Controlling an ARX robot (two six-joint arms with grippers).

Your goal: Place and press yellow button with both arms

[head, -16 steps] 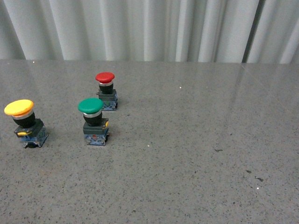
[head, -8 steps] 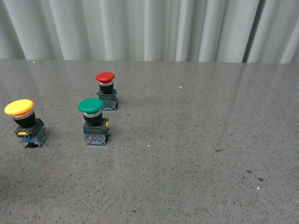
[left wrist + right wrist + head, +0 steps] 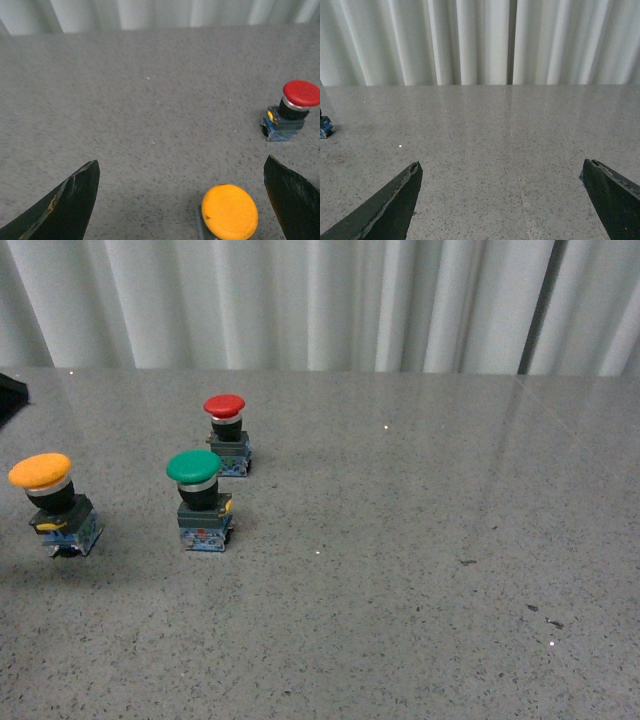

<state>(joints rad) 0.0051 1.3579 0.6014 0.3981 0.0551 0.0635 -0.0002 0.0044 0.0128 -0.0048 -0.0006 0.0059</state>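
The yellow button (image 3: 55, 504) stands upright at the left of the grey table, with a yellow cap, black body and blue base. In the left wrist view its cap (image 3: 229, 212) lies between the wide-open fingers of my left gripper (image 3: 182, 172), nearer the one finger (image 3: 292, 197), with no contact. A black part of the left arm (image 3: 10, 392) shows at the front view's left edge. My right gripper (image 3: 502, 172) is open and empty over bare table; it is out of the front view.
A green-capped button (image 3: 201, 500) stands right of the yellow one. A red-capped button (image 3: 227, 435) stands behind it and also shows in the left wrist view (image 3: 292, 110). A white curtain (image 3: 320, 300) hangs behind the table. A blue button base (image 3: 325, 126) shows in the right wrist view.
A black part of the left arm has come into the front view at the left edge. The buttons have not moved.
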